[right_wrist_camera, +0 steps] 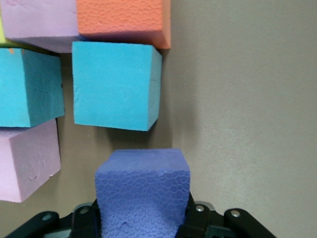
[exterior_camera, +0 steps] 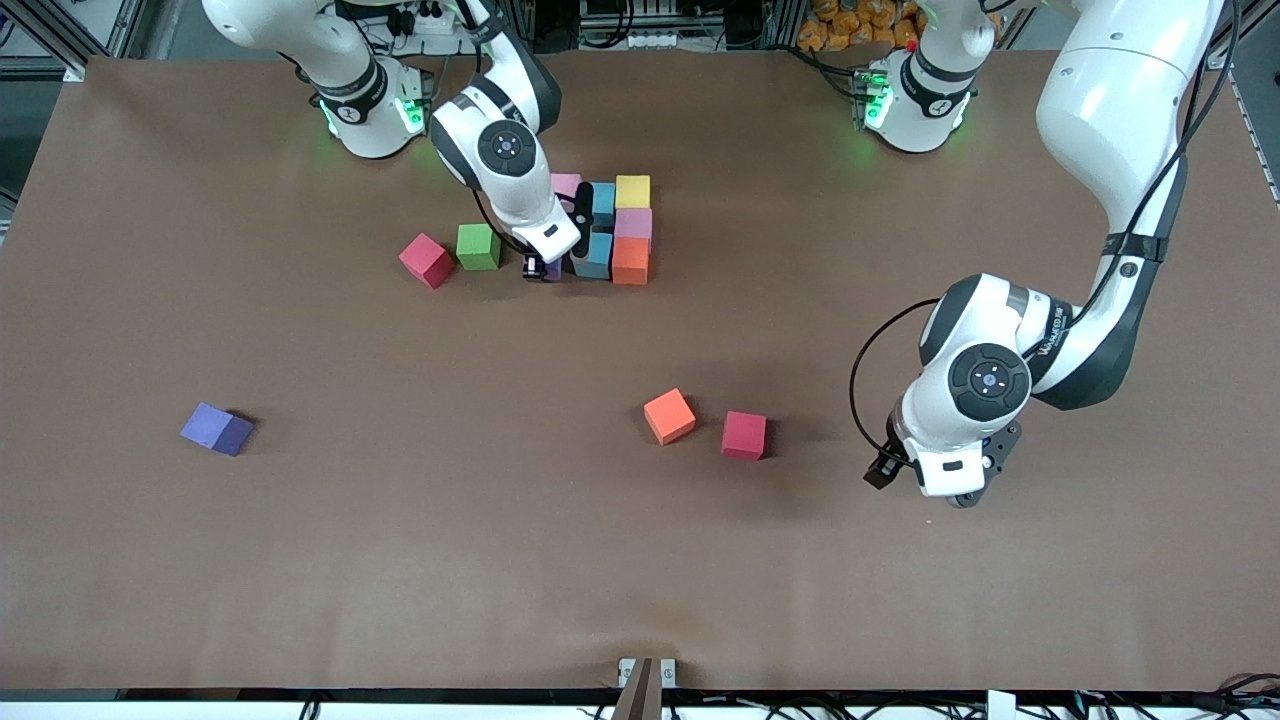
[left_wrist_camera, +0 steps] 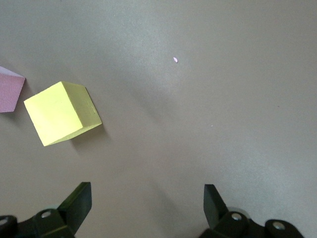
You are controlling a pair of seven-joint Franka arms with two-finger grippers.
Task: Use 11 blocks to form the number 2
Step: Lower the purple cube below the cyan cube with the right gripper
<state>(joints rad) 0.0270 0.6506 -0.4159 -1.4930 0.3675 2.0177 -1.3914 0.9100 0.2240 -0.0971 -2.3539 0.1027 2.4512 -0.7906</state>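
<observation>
One purple block [right_wrist_camera: 142, 191] sits clamped between the right gripper's [right_wrist_camera: 142, 218] fingers [right_wrist_camera: 84, 218].

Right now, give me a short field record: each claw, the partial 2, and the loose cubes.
right claw: shut on purple cube, beside the cyan cube of the partial 2
left claw: open, holds nothing, waits over bare table near a yellow cube
partial 2: pink, cyan, yellow, orange cubes adjoining
loose cubes: orange, red, purple
near the 2: green cube, red cube
</observation>
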